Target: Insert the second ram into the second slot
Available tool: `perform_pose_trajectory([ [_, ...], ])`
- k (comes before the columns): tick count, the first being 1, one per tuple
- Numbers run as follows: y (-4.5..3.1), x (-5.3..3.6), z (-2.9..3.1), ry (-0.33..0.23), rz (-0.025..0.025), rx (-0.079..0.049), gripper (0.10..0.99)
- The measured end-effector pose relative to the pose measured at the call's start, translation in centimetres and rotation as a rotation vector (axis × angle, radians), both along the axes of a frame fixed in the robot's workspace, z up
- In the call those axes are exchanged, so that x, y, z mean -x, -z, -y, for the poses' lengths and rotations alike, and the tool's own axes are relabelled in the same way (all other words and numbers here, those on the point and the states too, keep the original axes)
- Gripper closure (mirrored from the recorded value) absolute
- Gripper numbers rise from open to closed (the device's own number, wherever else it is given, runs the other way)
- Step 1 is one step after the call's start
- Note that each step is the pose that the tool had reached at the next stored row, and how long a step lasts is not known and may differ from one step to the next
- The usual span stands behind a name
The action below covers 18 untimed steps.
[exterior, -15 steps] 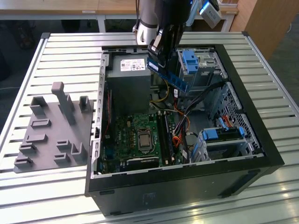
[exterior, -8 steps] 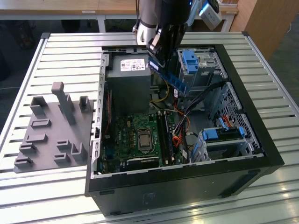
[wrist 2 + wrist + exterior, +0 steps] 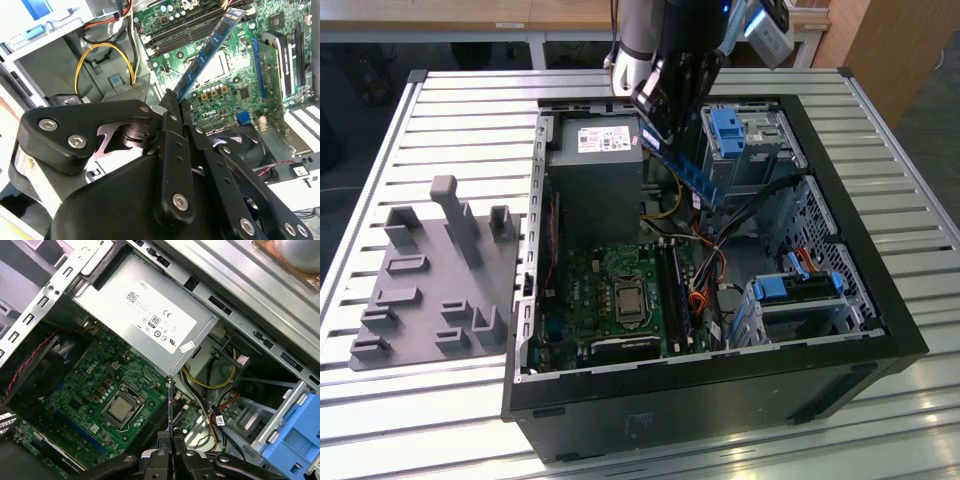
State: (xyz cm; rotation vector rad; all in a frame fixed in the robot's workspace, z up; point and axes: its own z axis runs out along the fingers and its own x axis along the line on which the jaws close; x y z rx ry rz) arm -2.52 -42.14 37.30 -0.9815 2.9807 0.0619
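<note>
Second ram (image 3: 210,45) in grip of tool (image 3: 173,100), aslant above motherboard (image 3: 225,100).

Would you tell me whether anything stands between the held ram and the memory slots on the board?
Nothing visible does. The gripper holds the second ram tilted above the motherboard; in the second wrist view the memory slots lie uncovered, and the yellow cables lie off to one side.

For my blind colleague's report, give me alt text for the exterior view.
The gripper holds the second ram, tilted, above an open computer case, between its power supply and blue drive bay. A grey fixture plate lies at the exterior view's left.
</note>
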Motion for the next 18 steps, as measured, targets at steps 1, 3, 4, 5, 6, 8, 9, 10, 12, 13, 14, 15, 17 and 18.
perform_pose_trajectory([
  [1,0.00,0.00,0.00,0.011,0.0000,0.000,0.949],
  [3,0.00,0.00,0.00,0.030,0.0000,0.000,0.949],
  [4,0.00,0.00,0.00,0.040,0.0000,0.000,0.949],
  [5,0.01,0.00,0.00,0.050,0.0000,0.000,0.949],
  [6,0.00,0.00,0.00,0.059,0.0000,0.001,0.949],
  [8,0.01,0.00,0.00,0.079,0.0000,0.001,0.949],
  [9,0.01,0.00,0.00,0.089,0.0000,0.001,0.949],
  [10,0.01,0.00,0.01,0.100,0.0000,0.002,0.949],
  [12,0.03,0.00,0.00,0.126,0.0001,0.002,0.949],
  [13,0.03,0.00,0.00,0.138,0.0001,0.003,0.949],
  [14,0.03,0.00,0.00,0.150,0.0001,0.004,0.949],
  [15,0.03,0.00,0.00,0.163,0.0001,0.004,0.949],
  [17,0.05,0.00,0.00,0.193,0.0002,0.006,0.949],
  [18,0.05,0.00,0.00,0.209,0.0002,0.006,0.949],
])
